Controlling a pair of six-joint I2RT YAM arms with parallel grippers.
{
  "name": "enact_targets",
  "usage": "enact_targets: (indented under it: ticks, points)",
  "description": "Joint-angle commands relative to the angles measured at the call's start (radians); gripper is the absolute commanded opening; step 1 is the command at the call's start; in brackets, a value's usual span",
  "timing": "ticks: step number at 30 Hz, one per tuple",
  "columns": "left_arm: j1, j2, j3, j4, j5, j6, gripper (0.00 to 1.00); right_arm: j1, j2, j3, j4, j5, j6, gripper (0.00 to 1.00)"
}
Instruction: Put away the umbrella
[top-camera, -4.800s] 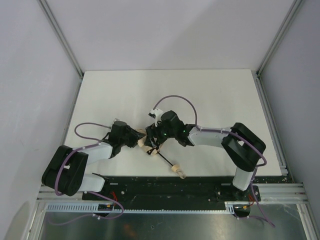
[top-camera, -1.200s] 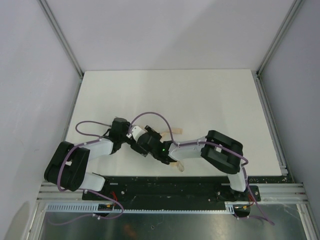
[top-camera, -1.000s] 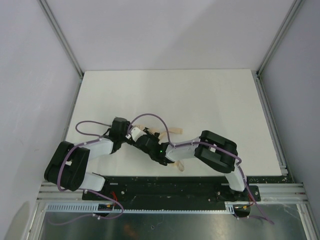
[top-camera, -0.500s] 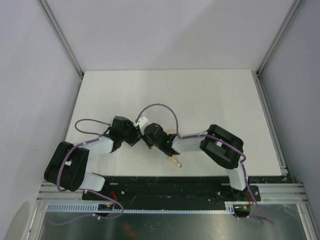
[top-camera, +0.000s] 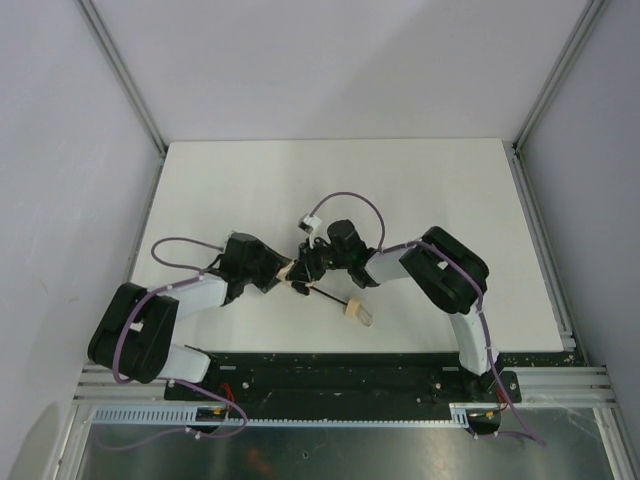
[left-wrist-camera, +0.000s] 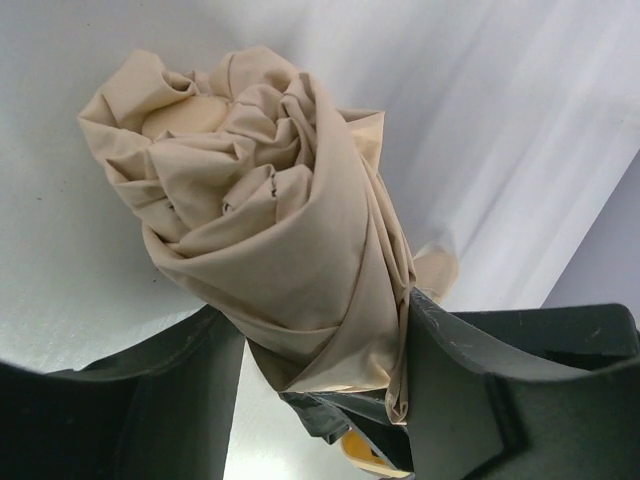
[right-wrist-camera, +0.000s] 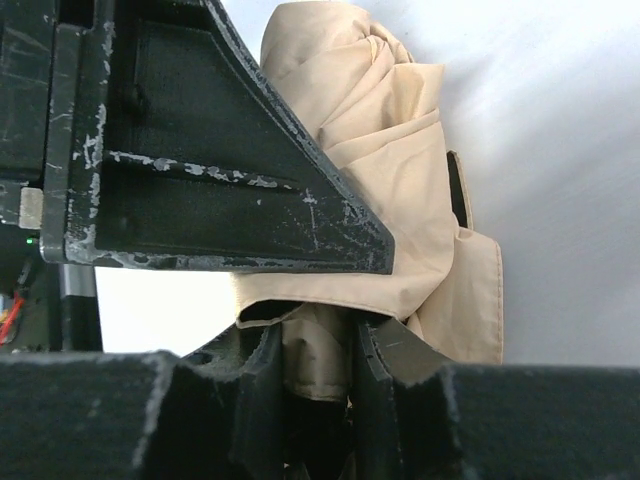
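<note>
The umbrella's beige canopy (left-wrist-camera: 270, 210) is a twisted bundle lying on the white table. My left gripper (left-wrist-camera: 315, 330) is shut on it, with a finger pressing each side. In the right wrist view my right gripper (right-wrist-camera: 315, 345) is shut on a fold of the canopy (right-wrist-camera: 385, 150), right beside the left gripper's black finger (right-wrist-camera: 210, 190). From above, the left gripper (top-camera: 272, 272) and right gripper (top-camera: 308, 268) meet at the canopy (top-camera: 289, 274). The thin black shaft (top-camera: 328, 295) runs toward the near right and ends in the tan handle (top-camera: 359, 312).
The white table (top-camera: 400, 190) is bounded by grey walls on three sides with metal frame posts at the back corners. The black base rail (top-camera: 340, 375) runs along the near edge, just in front of the handle. Purple cables loop over both wrists.
The right arm has swung back toward the right, its gripper now pinching the canopy from the right side. The shaft and handle, partly under the forearm before, now show fully. The left arm barely moved.
</note>
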Motion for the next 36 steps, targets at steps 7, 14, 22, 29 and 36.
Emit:
enact_targets:
  ticks: [7,14,22,29,36]
  points:
    - [-0.031,0.058,-0.099,-0.166,-0.075,0.112,0.07,-0.025,0.05,-0.062,-0.158,-0.278,0.123,0.05]
    - [-0.036,0.081,-0.115,-0.166,-0.037,0.051,0.0,-0.01,-0.168,-0.05,-0.319,-0.04,0.021,0.67]
    - [-0.045,0.129,-0.102,-0.182,-0.013,0.011,0.0,0.109,-0.351,-0.005,-0.486,0.347,-0.175,0.94]
    - [-0.051,0.132,-0.082,-0.2,-0.016,0.008,0.0,0.292,-0.281,0.077,-0.504,0.849,-0.309,0.94]
    - [-0.051,0.125,-0.074,-0.215,-0.009,0.008,0.0,0.348,-0.104,0.185,-0.523,1.028,-0.35,0.76]
